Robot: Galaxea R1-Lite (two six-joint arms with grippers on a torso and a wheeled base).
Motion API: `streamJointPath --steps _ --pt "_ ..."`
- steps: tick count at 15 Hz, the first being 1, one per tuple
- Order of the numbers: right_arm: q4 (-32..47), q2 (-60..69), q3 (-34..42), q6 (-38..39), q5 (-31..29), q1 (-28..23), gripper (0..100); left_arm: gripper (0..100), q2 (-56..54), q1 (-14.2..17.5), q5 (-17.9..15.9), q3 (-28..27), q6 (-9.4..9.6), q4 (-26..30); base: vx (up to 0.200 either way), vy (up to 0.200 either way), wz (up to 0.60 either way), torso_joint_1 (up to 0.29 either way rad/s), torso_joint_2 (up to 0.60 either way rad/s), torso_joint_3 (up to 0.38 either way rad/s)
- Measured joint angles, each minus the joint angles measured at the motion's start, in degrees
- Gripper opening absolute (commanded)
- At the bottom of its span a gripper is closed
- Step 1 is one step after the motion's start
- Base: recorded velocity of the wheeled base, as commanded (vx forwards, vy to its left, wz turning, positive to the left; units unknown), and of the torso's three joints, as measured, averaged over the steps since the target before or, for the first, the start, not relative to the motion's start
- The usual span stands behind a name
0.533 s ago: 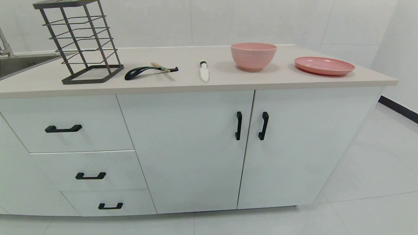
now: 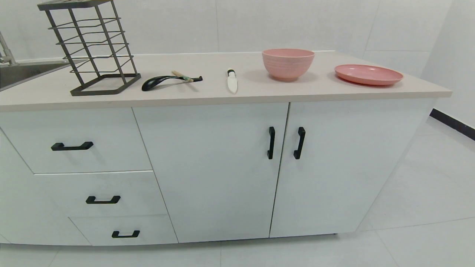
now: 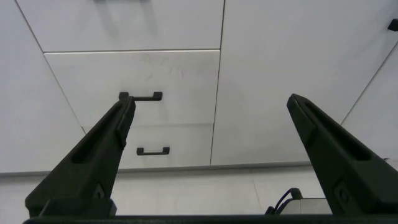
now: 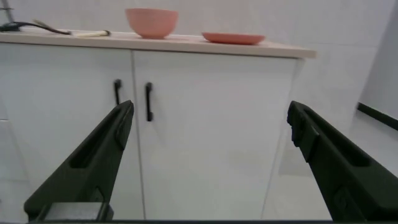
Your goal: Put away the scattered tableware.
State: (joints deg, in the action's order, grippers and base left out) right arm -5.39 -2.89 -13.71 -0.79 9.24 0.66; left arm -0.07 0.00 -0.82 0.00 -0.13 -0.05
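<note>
On the beige countertop [image 2: 207,94] lie a black ladle [image 2: 156,82], a wooden-handled utensil [image 2: 182,76] crossing its handle, and a white knife [image 2: 232,83]. A pink bowl [image 2: 288,63] [image 4: 151,22] stands to their right, with a pink plate [image 2: 368,74] [image 4: 232,38] farther right. My left gripper [image 3: 208,106] is open, low in front of the drawers, holding nothing. My right gripper [image 4: 210,112] is open too, facing the cabinet doors below the bowl and plate.
A dark wire rack [image 2: 92,48] stands at the counter's left, beside a sink [image 2: 22,72] with a faucet. Below are three drawers with black handles [image 2: 71,146] [image 3: 140,96] and two doors with vertical handles [image 2: 271,142] [image 4: 148,101]. Tiled floor spreads to the right.
</note>
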Motion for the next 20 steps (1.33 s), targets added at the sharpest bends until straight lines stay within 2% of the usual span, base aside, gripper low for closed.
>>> streamJointPath --steps 4,7,14,20 --pt "0.5 -13.1 -6.3 0.3 8.2 3.4 100 100 0.0 0.0 0.0 0.0 -0.11 0.0 0.0 0.0 0.0 0.0 0.0 0.0" --pt "-3.6 -27.2 -8.7 0.4 11.2 7.0 100 100 0.0 0.0 -0.1 0.0 -0.05 0.0 0.0 0.0 0.0 0.0 0.0 0.0" --pt "-25.8 -62.9 -13.2 -5.4 12.8 14.6 100 100 0.0 0.0 -0.1 0.0 -0.07 0.0 0.0 0.0 0.0 0.0 0.0 0.0" --pt "-29.4 -77.2 -18.8 -8.4 12.8 16.6 100 100 0.0 0.0 0.0 0.0 -1.19 -0.1 0.0 0.0 0.0 0.0 0.0 0.0"
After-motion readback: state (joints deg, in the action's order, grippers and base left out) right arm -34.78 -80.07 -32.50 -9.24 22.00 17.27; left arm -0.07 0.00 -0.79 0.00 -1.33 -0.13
